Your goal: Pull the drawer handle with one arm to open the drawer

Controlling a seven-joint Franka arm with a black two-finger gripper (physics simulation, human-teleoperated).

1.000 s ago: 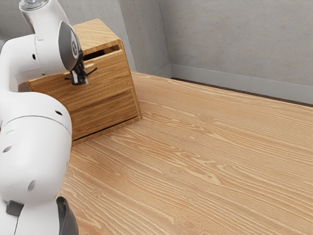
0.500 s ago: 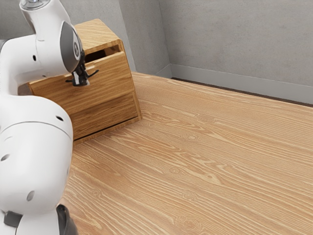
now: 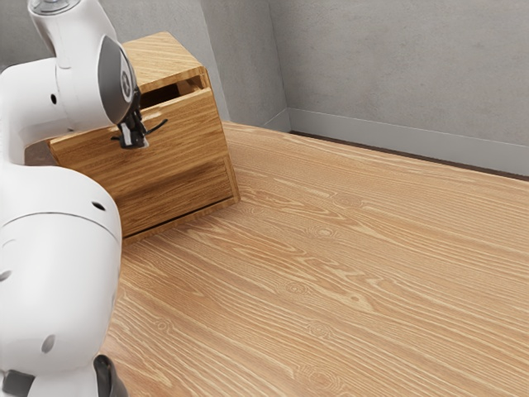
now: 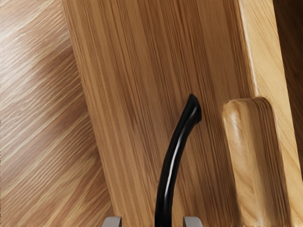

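While the top drawer (image 3: 175, 124) of the boxy wood-grain cabinet (image 3: 161, 54) stands slightly ajar on the table (image 3: 347, 265), our end effector (image 3: 132, 141) straddles its curved, glossy black handle (image 4: 173, 158). We see the jaws spread, wood showing either side.

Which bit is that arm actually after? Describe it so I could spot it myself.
Find the wooden cabinet on the table, at the exterior view's upper left. Its top drawer stands slightly ajar, and on its front, at the pincer, sits the handle. It is a thin, curved, glossy black bar standing off the flat wood around it.
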